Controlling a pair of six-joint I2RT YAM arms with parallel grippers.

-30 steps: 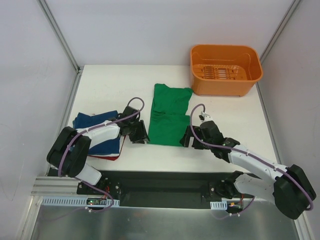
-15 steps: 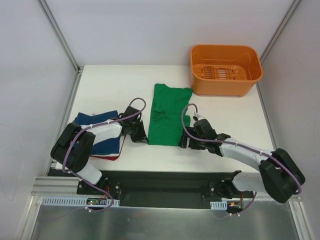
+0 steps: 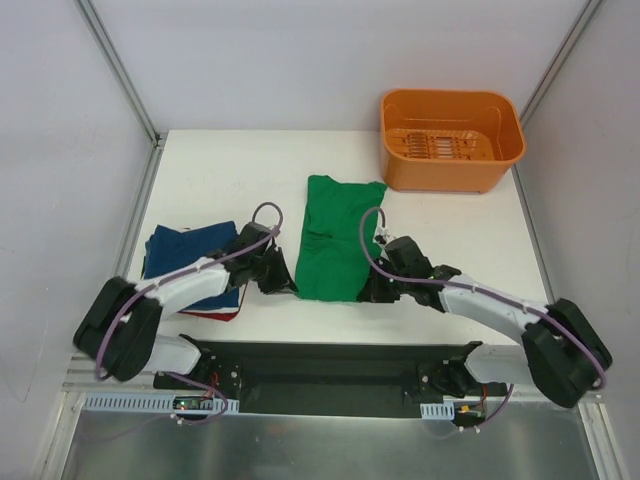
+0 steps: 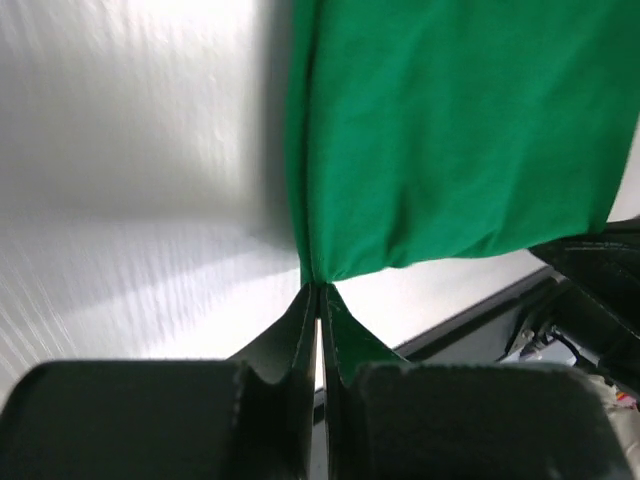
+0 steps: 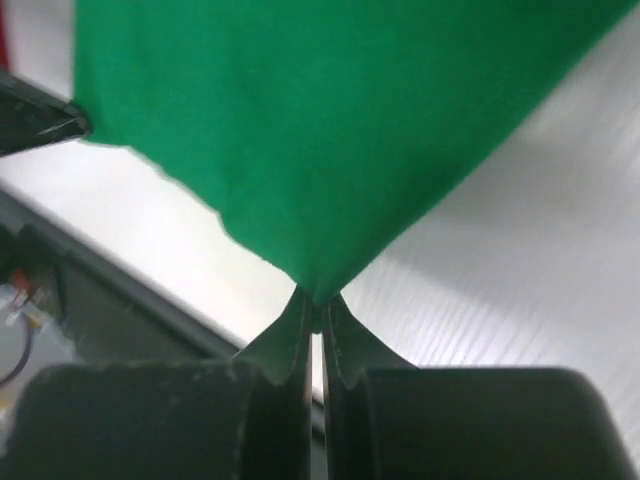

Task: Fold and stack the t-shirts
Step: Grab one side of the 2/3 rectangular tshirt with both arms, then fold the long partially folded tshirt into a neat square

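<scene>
A bright green t-shirt point(image 3: 333, 238) lies folded lengthwise in the middle of the white table point(image 3: 220, 170). My left gripper point(image 3: 284, 286) is shut on the shirt's near left corner point(image 4: 318, 272). My right gripper point(image 3: 366, 294) is shut on its near right corner point(image 5: 315, 290). At the left lies a pile with a navy blue t-shirt point(image 3: 190, 256) on top and a red edge point(image 3: 212, 313) under it. In both wrist views the green cloth point(image 4: 450, 130) point(image 5: 320, 120) fans out from the pinched tips.
An orange plastic basket point(image 3: 452, 138) stands at the back right corner of the table. The dark base rail point(image 3: 330, 360) runs along the near edge. Metal frame posts point(image 3: 120, 70) rise at the back corners.
Both grippers closed on the green t-shirt's near corners. The left arm slid toward the near edge, and the whole shirt has moved slightly the same way.
</scene>
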